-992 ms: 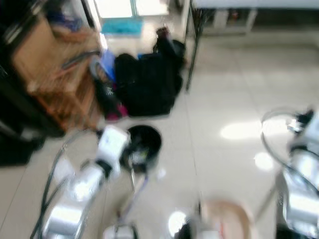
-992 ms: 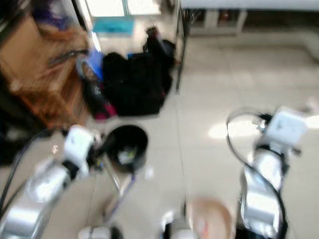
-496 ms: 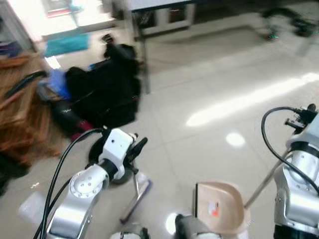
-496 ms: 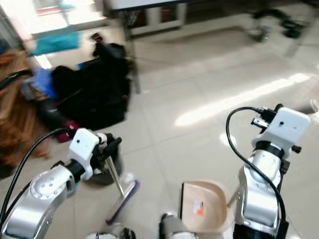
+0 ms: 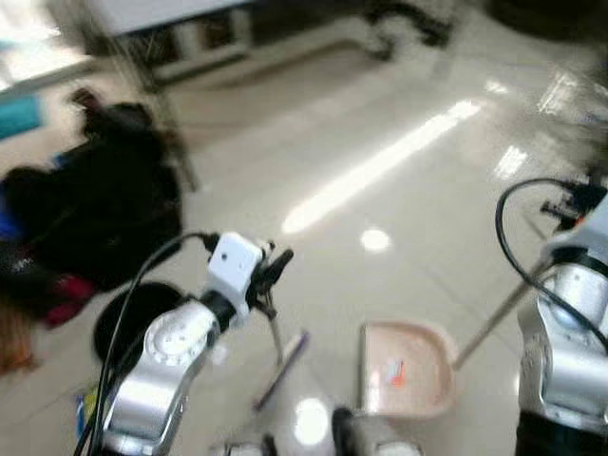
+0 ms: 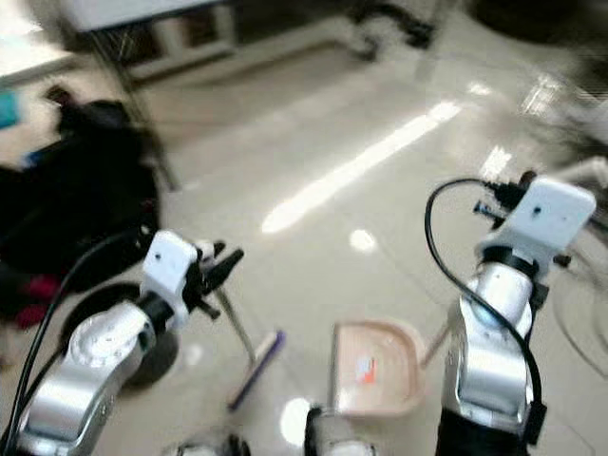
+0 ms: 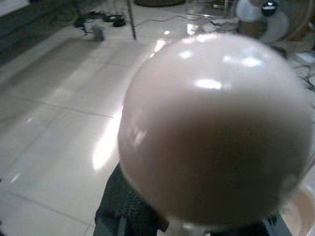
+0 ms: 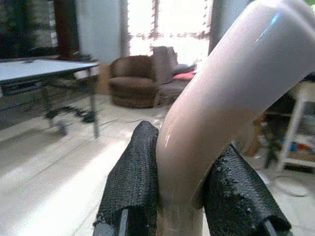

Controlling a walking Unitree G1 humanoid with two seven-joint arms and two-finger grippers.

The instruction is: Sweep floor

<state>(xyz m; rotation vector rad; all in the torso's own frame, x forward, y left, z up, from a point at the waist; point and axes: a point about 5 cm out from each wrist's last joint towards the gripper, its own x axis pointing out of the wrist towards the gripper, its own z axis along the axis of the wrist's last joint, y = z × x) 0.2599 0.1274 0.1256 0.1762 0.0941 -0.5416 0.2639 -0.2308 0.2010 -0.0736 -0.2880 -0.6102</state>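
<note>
I am between strokes, carrying both tools across the tiled floor [image 5: 399,209] and looking for something to sweep. My left pincer [image 5: 269,275], at centre left of the left eye view, is clamped on the broom [image 5: 283,356], whose thin handle runs down from my fingers to a purplish head resting low on the tiles at lower centre. In the left wrist view the rounded pale top of that handle sits right in front of the lens, with one black finger [image 7: 123,206] pressed beside it. My right pincer [image 8: 179,191] is clamped on the curved, cream handle of the dustpan [image 6: 372,366]; its black pads [image 8: 135,182] squeeze the handle from both sides. The pan itself sits at lower centre, just to the right of the broom head and apart from it.

As containers go, the dustpan's tray looks nearly bare; a small orange mark shows inside, and I cannot tell whether it is a label or debris. A dark round bin [image 5: 133,318] stands at lower left, behind my left arm, its contents too blurred to make out. A dark heap of bags [image 5: 95,204] lies at the left.

Next, I judge, I must find debris, set the pan's lip flat on the tiles, and draw the broom head toward it.
</note>
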